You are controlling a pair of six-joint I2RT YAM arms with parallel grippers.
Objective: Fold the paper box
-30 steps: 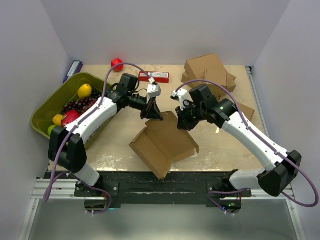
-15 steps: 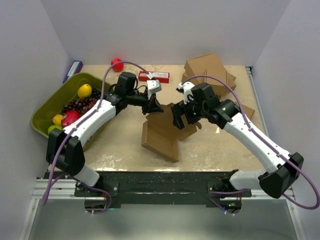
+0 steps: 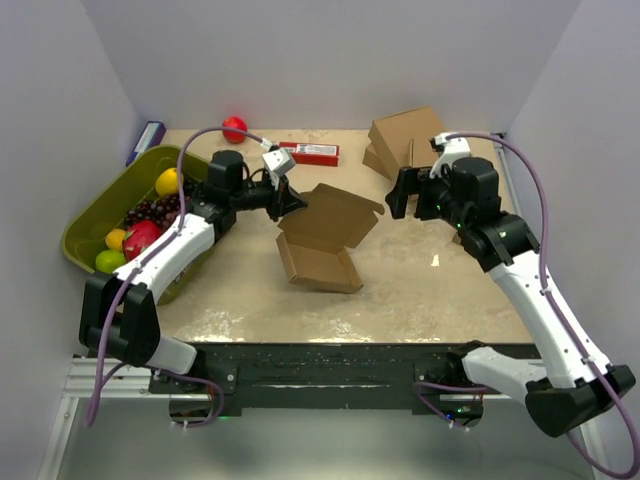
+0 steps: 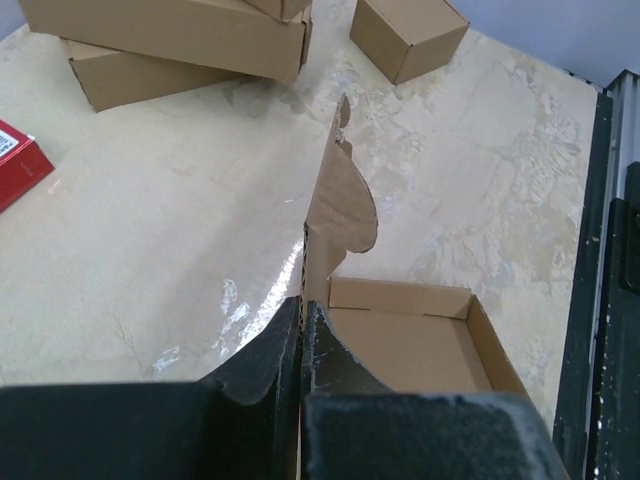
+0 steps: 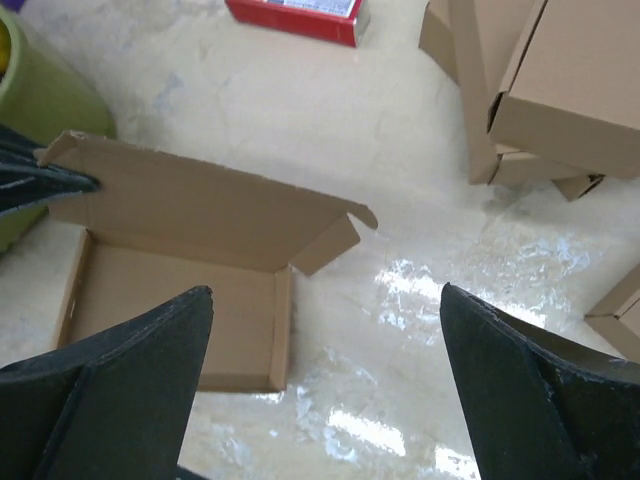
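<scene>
The paper box (image 3: pixel 335 220) is sitting on the table down and to the left of the stacked cardboard boxes (image 3: pixel 415 140), well apart from them, with its shallow tray resting flat and its lid standing raised. The left gripper (image 3: pixel 297 200), reaching in from the side of the box farthest from the stack, is pinching the lid's outer corner between pressed-together fingers; the left wrist view is showing the cardboard edge running straight into the closed jaws. The right gripper (image 3: pixel 407 194) is hovering just in front of the stack with its fingers spread wide, holding nothing and touching nothing, the box lying apart from it on the side away from the stack. The fold is looking roughly halfway done: the tray's side walls are standing and its corners are holding shape. The lid, with its small side tab sticking out, is waiting to be swung down and tucked into the tray, which probably calls for both arms.
</scene>
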